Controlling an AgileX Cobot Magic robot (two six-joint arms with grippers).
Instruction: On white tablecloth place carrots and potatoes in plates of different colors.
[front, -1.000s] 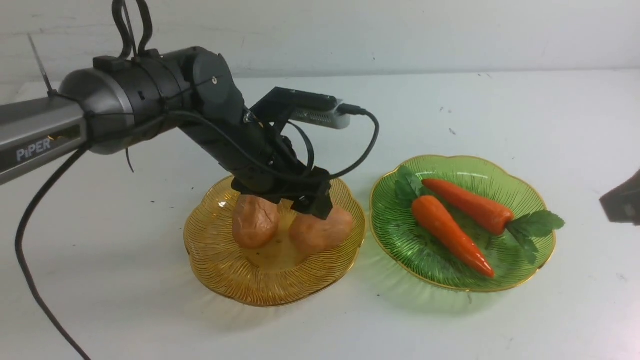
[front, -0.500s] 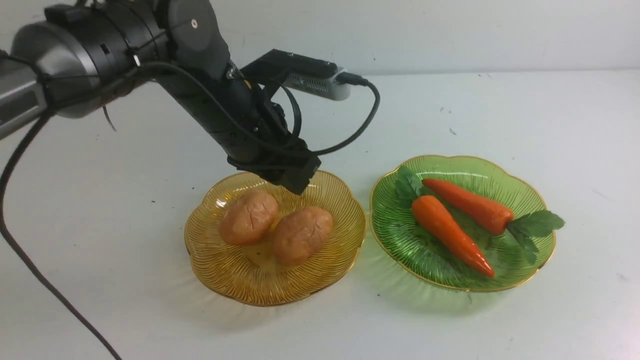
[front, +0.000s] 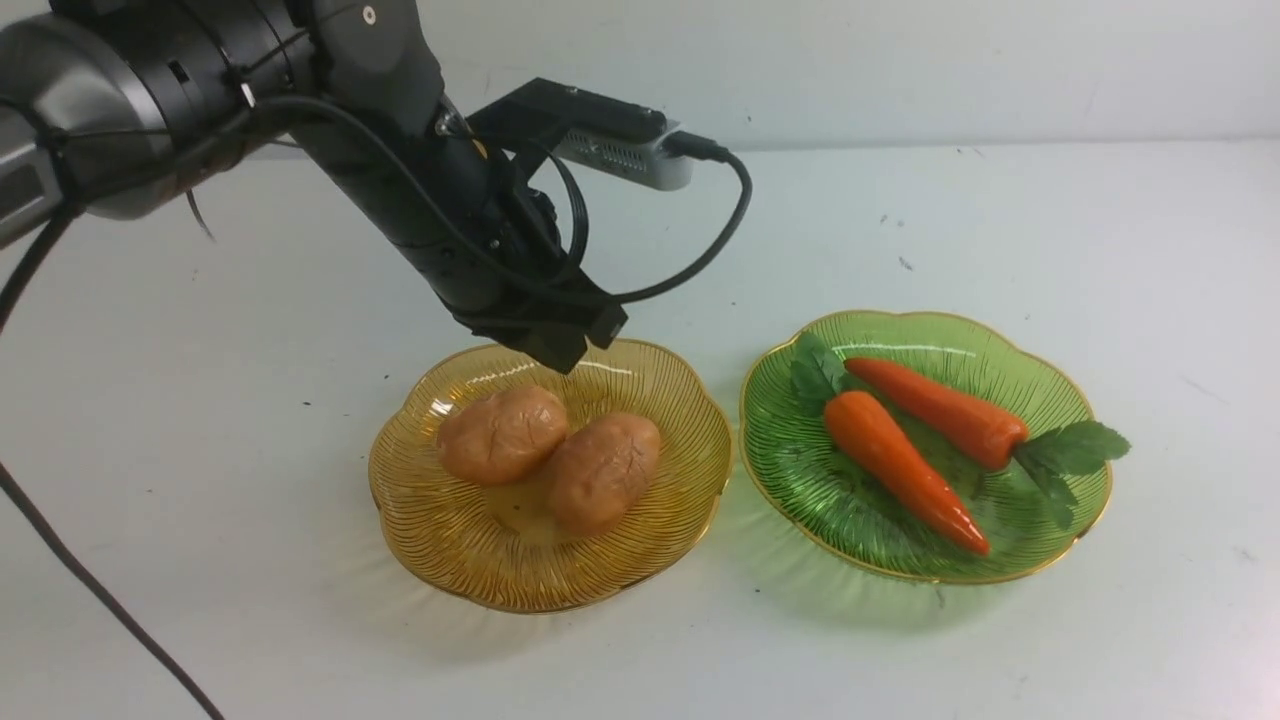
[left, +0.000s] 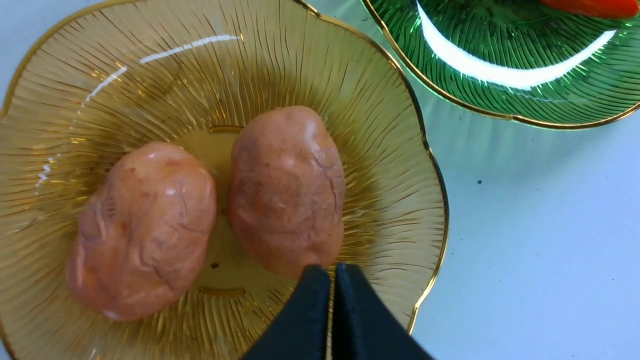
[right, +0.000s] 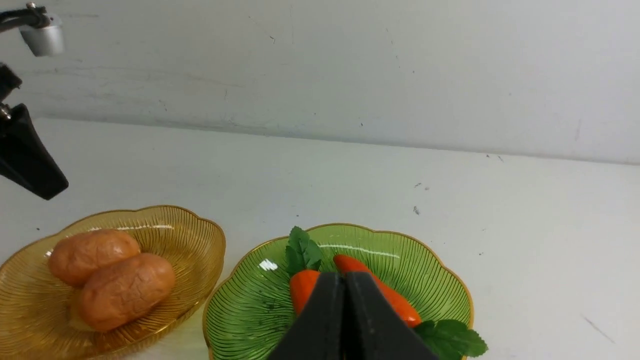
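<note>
White tablecloth (front: 300, 620) covers the counter, dotted with a few dark specks, below a pale wall. On it the amber plate (front: 430, 545) holds the left potato (front: 503, 434) and the right potato (front: 603, 470), side by side with a small gap between them. Just beside it, the green plate (front: 800, 500) carries the near carrot (front: 900, 465) and the far carrot (front: 940, 410), leafy tops at opposite ends. The left end effector (front: 560, 352) hangs above the amber plate's far edge, fingers pinched together on nothing. The right end effector (right: 345, 280) shows only in its wrist view, fingers pressed together, empty
</note>
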